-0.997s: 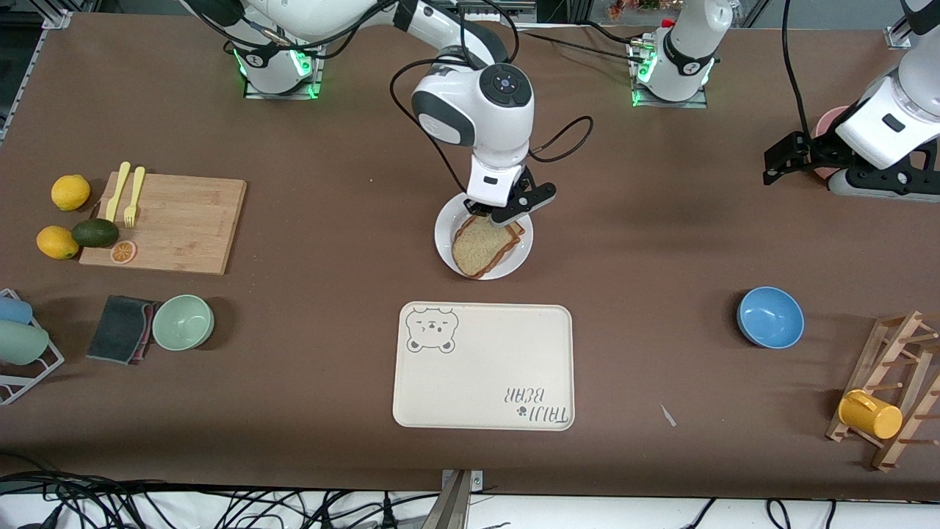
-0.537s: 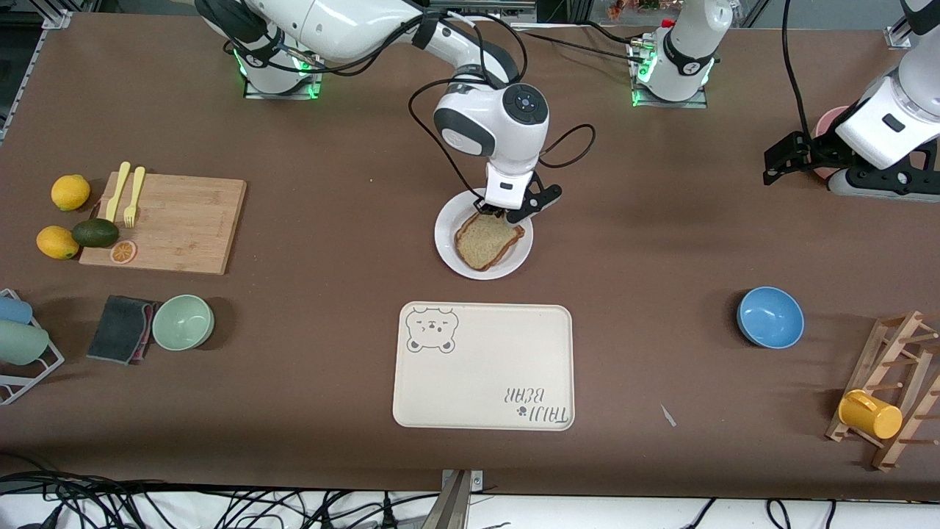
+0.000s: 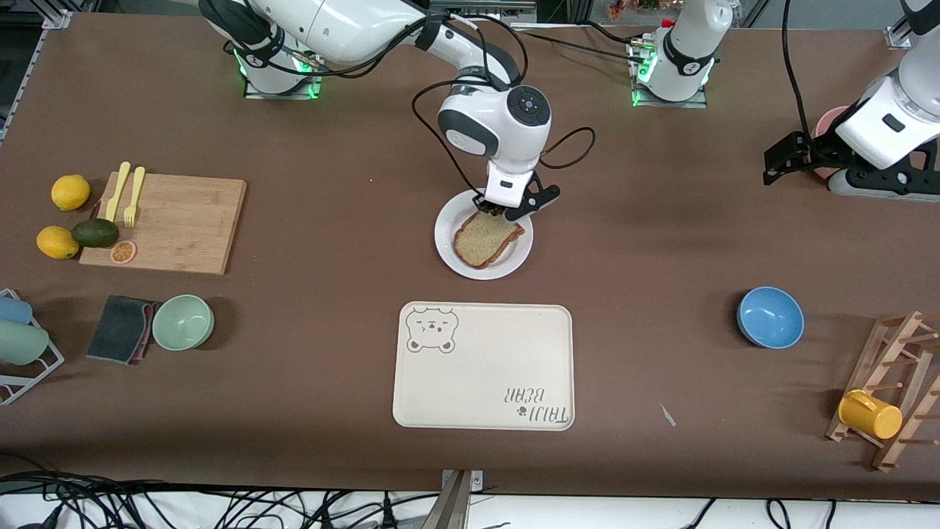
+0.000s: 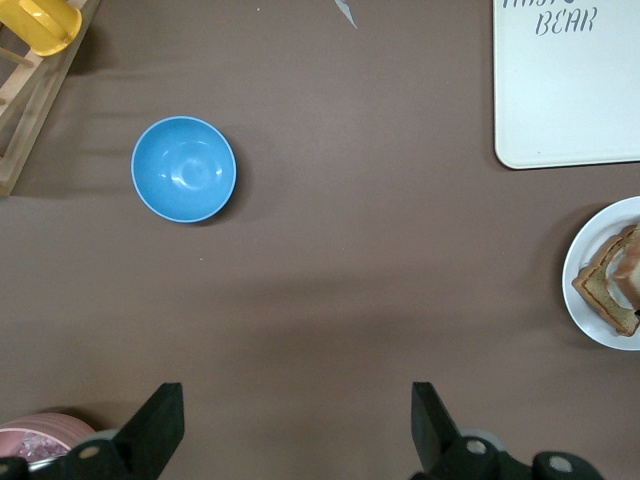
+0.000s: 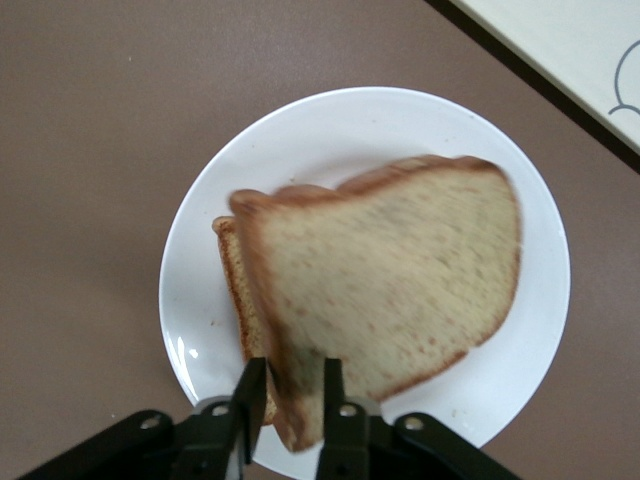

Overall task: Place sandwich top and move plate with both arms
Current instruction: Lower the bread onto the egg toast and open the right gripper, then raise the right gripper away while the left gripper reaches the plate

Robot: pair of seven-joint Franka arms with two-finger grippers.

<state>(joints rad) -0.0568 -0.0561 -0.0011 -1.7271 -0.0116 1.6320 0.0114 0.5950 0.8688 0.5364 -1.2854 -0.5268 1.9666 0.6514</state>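
The sandwich top (image 3: 486, 241), a tan speckled slice with a brown crust, is tilted over a lower slice (image 5: 232, 270) on the white plate (image 3: 444, 250) at the table's middle. In the right wrist view the sandwich top (image 5: 400, 270) covers most of the plate (image 5: 400, 120). My right gripper (image 3: 501, 214) is low over the plate's edge nearest the robots' bases. This right gripper (image 5: 293, 380) is slightly open, and the slice's crust edge sits loosely between its fingers. My left gripper (image 3: 771, 165) waits wide open and empty over bare table at the left arm's end, as the left wrist view (image 4: 297, 420) shows.
A cream bear tray (image 3: 485, 367) lies nearer to the front camera than the plate. A blue bowl (image 3: 769, 317) and a wooden rack with a yellow mug (image 3: 870, 414) are toward the left arm's end. A cutting board (image 3: 172, 224) and green bowl (image 3: 183, 322) are toward the right arm's end.
The right gripper has brought the tilted sandwich top down over the lower slice, and its fingers have parted a little. The left arm has not moved.
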